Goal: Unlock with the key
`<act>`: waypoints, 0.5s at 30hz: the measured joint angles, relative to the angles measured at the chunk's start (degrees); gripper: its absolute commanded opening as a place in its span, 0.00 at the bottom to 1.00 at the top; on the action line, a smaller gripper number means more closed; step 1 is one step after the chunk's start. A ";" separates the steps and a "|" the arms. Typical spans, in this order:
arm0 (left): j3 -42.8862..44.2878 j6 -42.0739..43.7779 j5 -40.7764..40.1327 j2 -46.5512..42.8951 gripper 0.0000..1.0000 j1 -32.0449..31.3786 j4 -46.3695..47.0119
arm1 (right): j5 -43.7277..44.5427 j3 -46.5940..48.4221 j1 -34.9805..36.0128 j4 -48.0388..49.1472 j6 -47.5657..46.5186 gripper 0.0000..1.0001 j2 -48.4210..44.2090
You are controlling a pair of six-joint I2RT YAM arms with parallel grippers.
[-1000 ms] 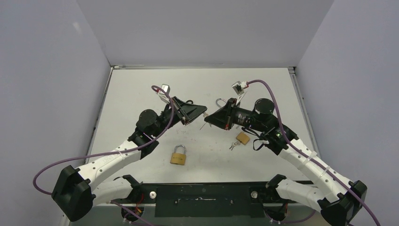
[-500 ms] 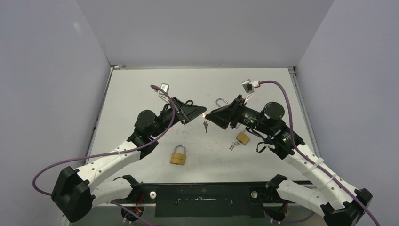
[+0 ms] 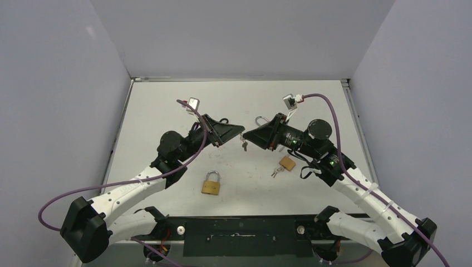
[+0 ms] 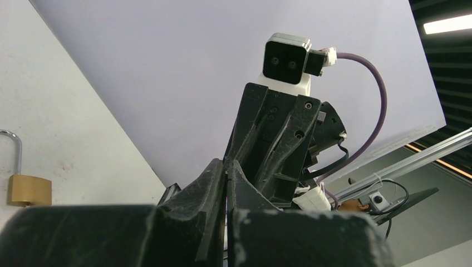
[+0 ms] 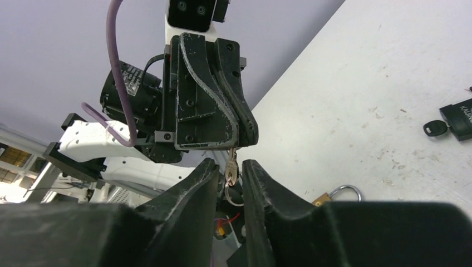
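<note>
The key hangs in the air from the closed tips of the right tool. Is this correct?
No. The key hangs in the air from the closed tips of the left tool, not the right tool, whose fingers flank it. The right wrist view shows this.

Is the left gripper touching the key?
Touching. In the right wrist view the left gripper pinches the top of the key, which hangs below.
</note>
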 measured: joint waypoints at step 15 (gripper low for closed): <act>0.00 -0.59 0.35 0.00 0.00 0.00 1.49 | -1.18 -0.66 -0.02 2.62 2.80 0.00 0.79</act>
